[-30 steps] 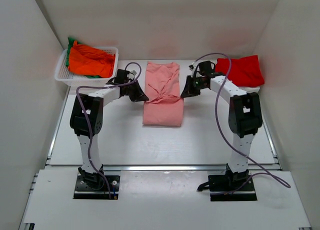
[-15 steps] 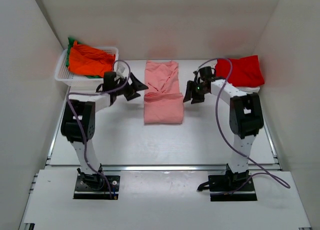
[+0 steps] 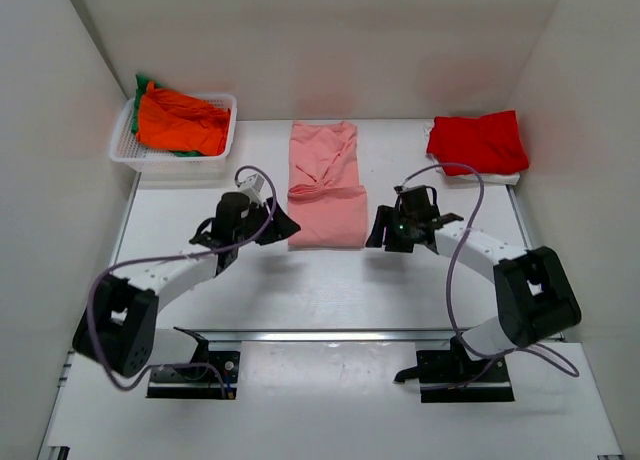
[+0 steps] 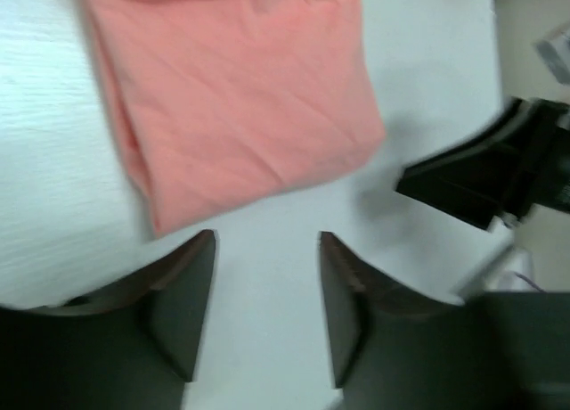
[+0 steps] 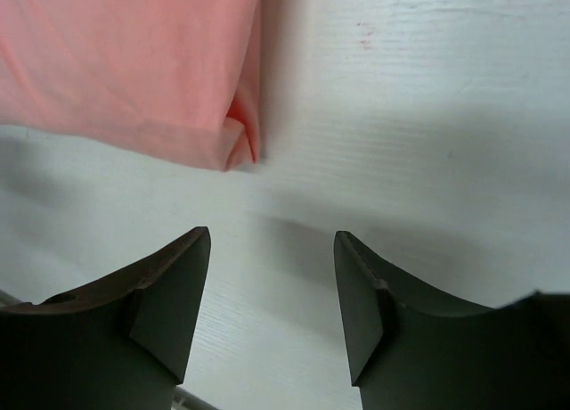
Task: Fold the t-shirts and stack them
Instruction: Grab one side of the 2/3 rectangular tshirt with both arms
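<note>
The top view alone takes in the whole table (image 3: 300, 280). The pink shirt (image 3: 325, 192) lies folded in a long strip down the middle. The red shirt (image 3: 480, 140) sits folded at the far right corner. The basket (image 3: 170, 163) at the far left holds the orange shirt (image 3: 180, 123) on top of the green shirt (image 3: 141, 85). In that view both arms reach low, with the left gripper (image 3: 283, 227) and right gripper (image 3: 380, 233) flanking the pink shirt's near end, but the gap between their fingers is hard to read. The wrist views settle it. The left wrist view shows the pink shirt's (image 4: 240, 98) whole near edge and the right gripper (image 4: 481, 183) beyond it. The left gripper's (image 4: 267, 250) fingers stand apart over bare table just short of the cloth, holding nothing. The right wrist view shows the layered fold at the pink shirt's (image 5: 125, 53) near right corner. The right gripper's (image 5: 272, 241) fingers (image 5: 174, 294) are likewise spread, empty and clear of the fabric.
</note>
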